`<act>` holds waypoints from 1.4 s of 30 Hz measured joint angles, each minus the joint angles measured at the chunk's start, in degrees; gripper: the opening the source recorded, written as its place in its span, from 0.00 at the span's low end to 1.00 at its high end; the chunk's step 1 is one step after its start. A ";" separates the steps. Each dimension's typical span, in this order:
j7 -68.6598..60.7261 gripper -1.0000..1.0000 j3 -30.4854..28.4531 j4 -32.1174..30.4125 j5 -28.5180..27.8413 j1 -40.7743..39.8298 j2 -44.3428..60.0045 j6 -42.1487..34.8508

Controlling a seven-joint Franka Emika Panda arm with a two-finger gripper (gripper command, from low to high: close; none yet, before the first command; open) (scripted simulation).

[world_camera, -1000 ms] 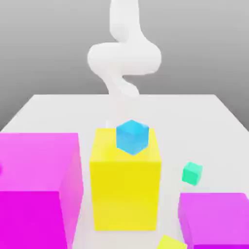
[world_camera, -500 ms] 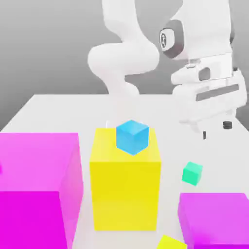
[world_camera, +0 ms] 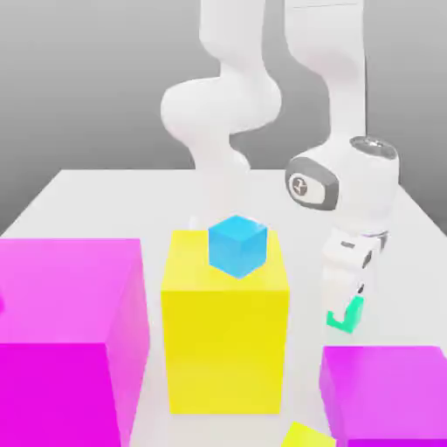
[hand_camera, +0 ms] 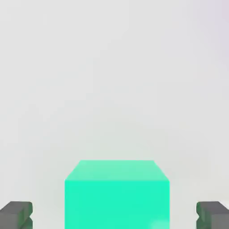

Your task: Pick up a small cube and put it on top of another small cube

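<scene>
The tiny teal-green cube [world_camera: 347, 318] rests on the white table at the exterior view's right, partly hidden by my hand. My gripper [world_camera: 346, 307] has come down over it and stands open. In the hand view the teal cube [hand_camera: 116, 195] lies between the two dark fingertips [hand_camera: 16, 215], with a clear gap on each side. The small bright-blue cube [world_camera: 237, 245] sits on top of the big yellow block [world_camera: 225, 331], to the exterior view's left of my hand.
A large magenta block [world_camera: 65, 336] fills the near left of the exterior view, and a smaller magenta block [world_camera: 387, 393] lies just in front of the teal cube. A small yellow cube [world_camera: 307, 436] pokes in at the front edge. The white table [world_camera: 131, 196] stretches behind.
The hand has dropped from high at the exterior view's right down onto the teal cube, which it now partly covers. The fingers have stayed open. No cube has moved.
</scene>
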 joint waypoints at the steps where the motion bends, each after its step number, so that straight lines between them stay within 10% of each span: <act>1: 0.00 0.00 0.00 0.00 0.00 0.00 0.00 0.00; 15: -5.88 0.00 7.23 -2.79 8.16 -4.89 -15.32 -12.56; 38: -16.29 0.00 -10.81 22.79 -0.36 -25.46 -43.22 -65.50; 42: -19.88 0.00 -12.30 18.74 0.27 -25.10 -43.06 -61.53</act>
